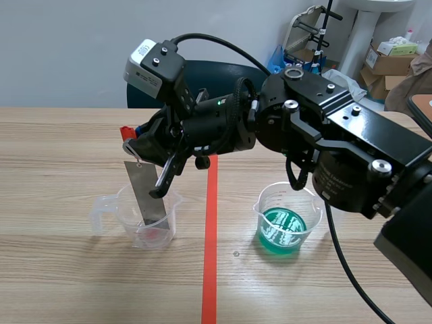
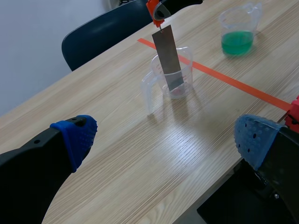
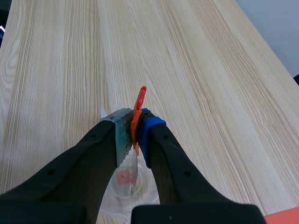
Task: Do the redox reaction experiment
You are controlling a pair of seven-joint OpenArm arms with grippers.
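My right arm reaches past the table's middle, its gripper shut on an orange-red clip. A grey metal strip hangs from the clip, tilted a little, with its lower end inside a clear beaker. Something reddish lies at that beaker's bottom. In the right wrist view the gripper pinches the clip above the beaker. A second beaker with green liquid stands right of the tape line. My left gripper is open, off the table's side, far from the strip and the clear beaker.
An orange-red tape line runs down the table between the two beakers. A dark blue chair stands behind the table. Cardboard boxes and a white stand are at the back right. A red object sits beside my left gripper.
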